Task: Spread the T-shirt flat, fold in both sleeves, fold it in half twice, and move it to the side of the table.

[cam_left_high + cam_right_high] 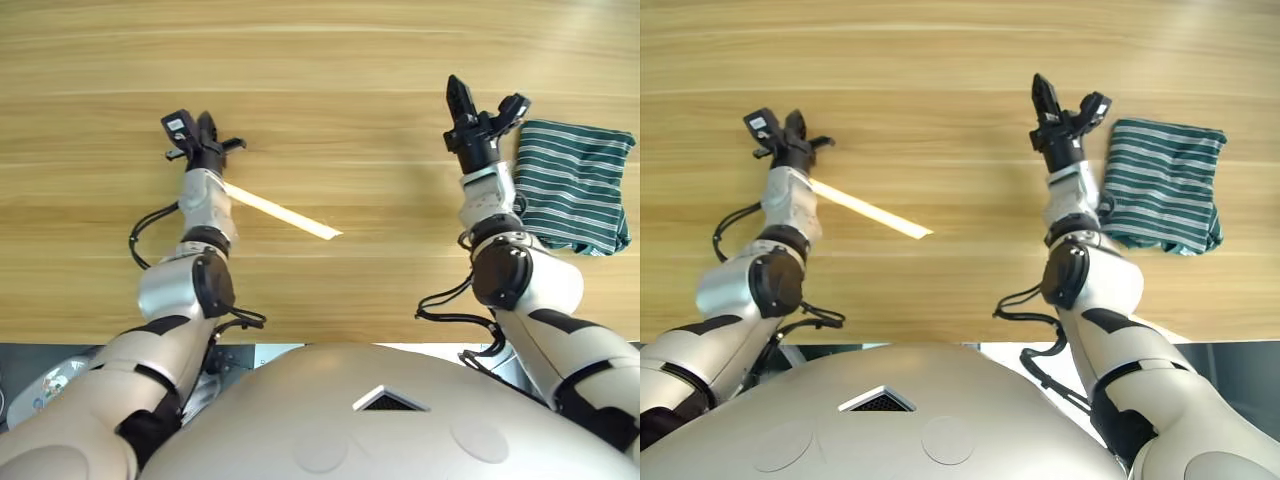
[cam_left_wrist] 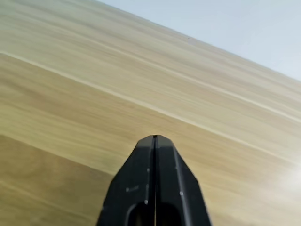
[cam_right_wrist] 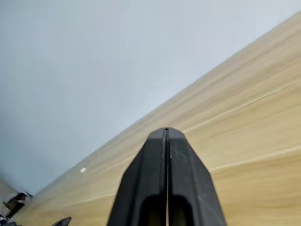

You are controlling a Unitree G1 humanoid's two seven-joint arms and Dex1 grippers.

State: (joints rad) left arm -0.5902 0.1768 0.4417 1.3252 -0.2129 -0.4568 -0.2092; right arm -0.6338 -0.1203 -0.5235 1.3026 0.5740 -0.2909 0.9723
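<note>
Lying folded at the right side of the table (image 1: 330, 60), the T-shirt (image 1: 572, 185) sits near the right gripper (image 1: 456, 90); it and the left gripper (image 1: 207, 122) are empty, fingers pressed together

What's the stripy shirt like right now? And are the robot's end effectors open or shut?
T-shirt: folded into a small bundle, lying at the right side of the table.
Left end effector: shut, holding nothing, over bare wood.
Right end effector: shut, holding nothing, just left of the T-shirt.
</note>
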